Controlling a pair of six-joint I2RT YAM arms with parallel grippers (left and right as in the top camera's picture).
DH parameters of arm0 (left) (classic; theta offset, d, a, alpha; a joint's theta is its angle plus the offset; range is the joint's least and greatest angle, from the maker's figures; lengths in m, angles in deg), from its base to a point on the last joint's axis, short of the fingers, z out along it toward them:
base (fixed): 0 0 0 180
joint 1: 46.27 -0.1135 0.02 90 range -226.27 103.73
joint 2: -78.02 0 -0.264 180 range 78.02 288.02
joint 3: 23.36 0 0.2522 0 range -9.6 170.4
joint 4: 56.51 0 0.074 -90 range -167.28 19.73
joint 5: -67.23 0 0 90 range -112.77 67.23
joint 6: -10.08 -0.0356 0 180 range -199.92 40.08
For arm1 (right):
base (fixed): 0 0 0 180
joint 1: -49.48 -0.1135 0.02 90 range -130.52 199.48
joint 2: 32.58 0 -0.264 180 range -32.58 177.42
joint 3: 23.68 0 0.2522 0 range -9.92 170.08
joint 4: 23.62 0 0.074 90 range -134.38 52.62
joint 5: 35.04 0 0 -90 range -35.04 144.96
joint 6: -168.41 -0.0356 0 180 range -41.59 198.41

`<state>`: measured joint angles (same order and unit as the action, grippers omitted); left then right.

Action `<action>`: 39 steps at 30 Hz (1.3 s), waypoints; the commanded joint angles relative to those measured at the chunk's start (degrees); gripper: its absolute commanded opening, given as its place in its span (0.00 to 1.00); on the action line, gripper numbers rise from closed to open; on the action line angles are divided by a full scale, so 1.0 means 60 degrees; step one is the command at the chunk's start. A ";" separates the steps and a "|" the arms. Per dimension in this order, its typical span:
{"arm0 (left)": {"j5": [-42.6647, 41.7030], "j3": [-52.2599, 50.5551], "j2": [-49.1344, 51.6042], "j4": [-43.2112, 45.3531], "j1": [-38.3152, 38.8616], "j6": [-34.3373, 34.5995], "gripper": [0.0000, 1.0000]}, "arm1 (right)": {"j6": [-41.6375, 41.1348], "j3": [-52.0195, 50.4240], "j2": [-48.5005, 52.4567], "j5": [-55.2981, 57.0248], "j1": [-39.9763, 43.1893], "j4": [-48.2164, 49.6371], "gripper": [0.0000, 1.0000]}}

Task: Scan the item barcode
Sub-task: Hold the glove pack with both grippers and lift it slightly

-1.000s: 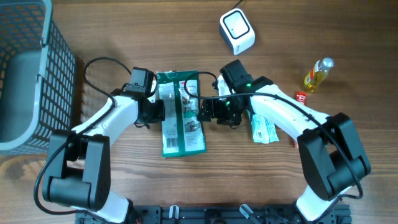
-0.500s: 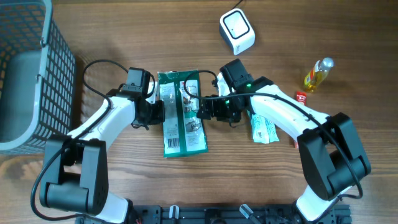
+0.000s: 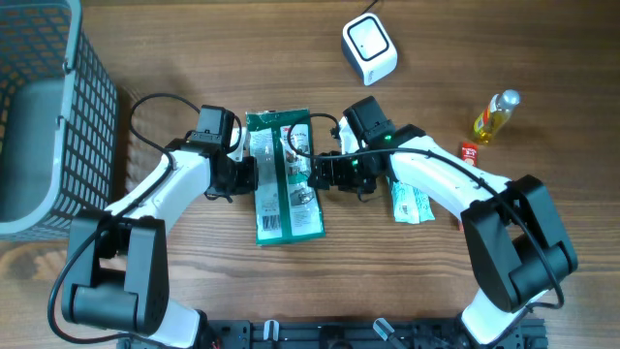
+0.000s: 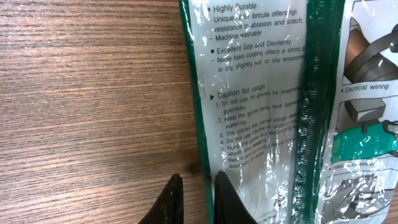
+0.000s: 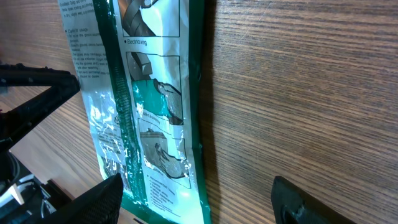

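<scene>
1. Packet (image 3: 284, 179) of work gloves, green-bordered and glossy, flat on the wooden table (image 3: 194, 58) between the two arms. Long axis running far to near, printed text side up.
2. Left gripper (image 3: 242, 173) at the packet's left long edge, roughly midway along it. In the left wrist view, fingers (image 4: 172, 199) clenched almost together, with the green border passing into the slit between them. Judged a pinch on the film's edge, though seen only at the bottom margin of that view.
3. Right gripper (image 3: 315, 173) at the opposite long edge, facing the left one across the packet's width. Fingers (image 5: 106, 199) spread wide, released, grasping nothing. In the right wrist view, right border of the packet between them, closer to the finger on the left of that view.
4. Scanner (image 3: 369, 48), a white box, far and to the right of the packet, well apart from it. Nearer the right arm than the left.
5. Deciding relation: travel toward the scanner goes far and rightward, along the long axis and then across. Favours a hold from both long edges, so a closing of the right fingers on their border looks like the coming need.
6. Barcode is the pale patch toward the packet's near end. Stripes visible.
7. Risk, as a judgement: thin slippery film held by one edge alone likely to droop or twist on lifting.
</scene>
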<state>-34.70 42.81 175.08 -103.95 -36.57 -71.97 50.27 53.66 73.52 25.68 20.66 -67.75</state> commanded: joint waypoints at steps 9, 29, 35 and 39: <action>-0.0189 -0.0073 -0.0026 0.0004 -0.0029 -0.0186 0.08 | 0.0197 -0.0084 0.0087 0.0160 -0.0044 0.0058 0.76; 0.0794 0.0419 0.0627 -0.0554 -0.0040 -0.0189 0.08 | -0.0091 -0.0703 0.0091 0.0157 -0.0040 0.0823 0.76; 0.0084 0.1271 0.0248 -0.1428 -0.0036 -0.0186 0.09 | -0.0091 -0.0739 0.0091 0.0157 -0.0040 0.0951 0.76; 0.0062 0.1257 0.0401 -0.1552 -0.0025 -0.0186 0.09 | -0.0087 -0.0739 0.0091 0.0157 -0.0040 0.0947 0.76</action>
<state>-32.99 49.78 177.77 -112.75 -36.57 -72.19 49.99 49.44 73.52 25.71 20.66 -62.30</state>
